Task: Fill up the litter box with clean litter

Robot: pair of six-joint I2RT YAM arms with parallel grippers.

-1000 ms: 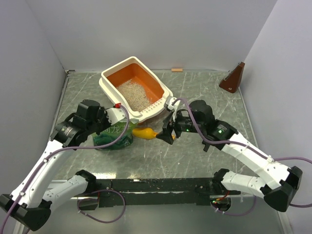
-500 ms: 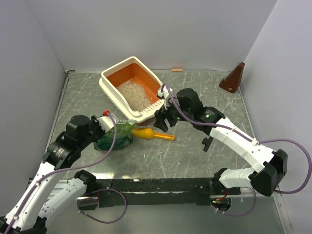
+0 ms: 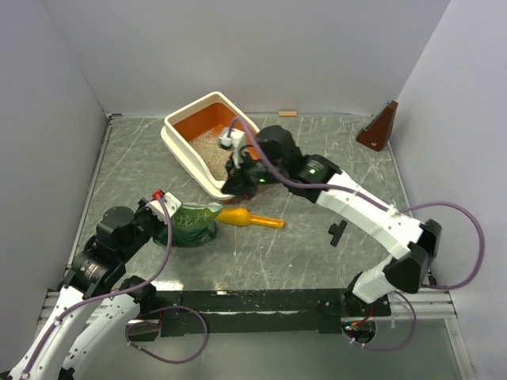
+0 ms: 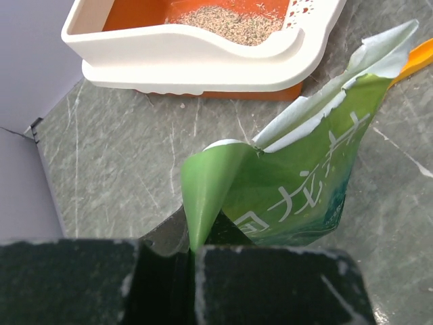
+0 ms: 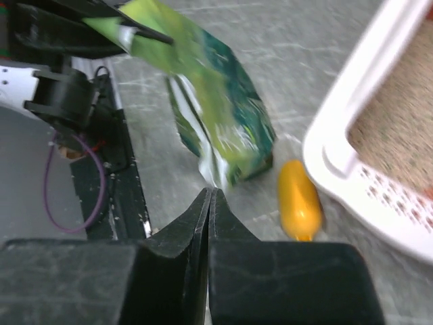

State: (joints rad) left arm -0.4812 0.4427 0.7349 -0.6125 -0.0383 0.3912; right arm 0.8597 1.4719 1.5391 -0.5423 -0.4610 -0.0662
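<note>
The litter box, cream-rimmed with orange walls, stands at the back left; a patch of clean litter lies in it. My left gripper is shut on a folded corner of the crinkled green bag, which stands on the table just in front of the box. My right gripper hovers over the box's slotted near end, shut with nothing between its fingers. Its wrist view shows the bag, the box rim and the litter.
A yellow-orange scoop lies on the table right of the bag and in front of the box, also seen as the scoop below my right gripper. A brown wedge-shaped object stands at the back right. Walls enclose the table.
My left arm has drawn back toward the near left, its gripper closing on the bag's corner. My right gripper has shut and swung up and left from beside the scoop to over the box's near end.
</note>
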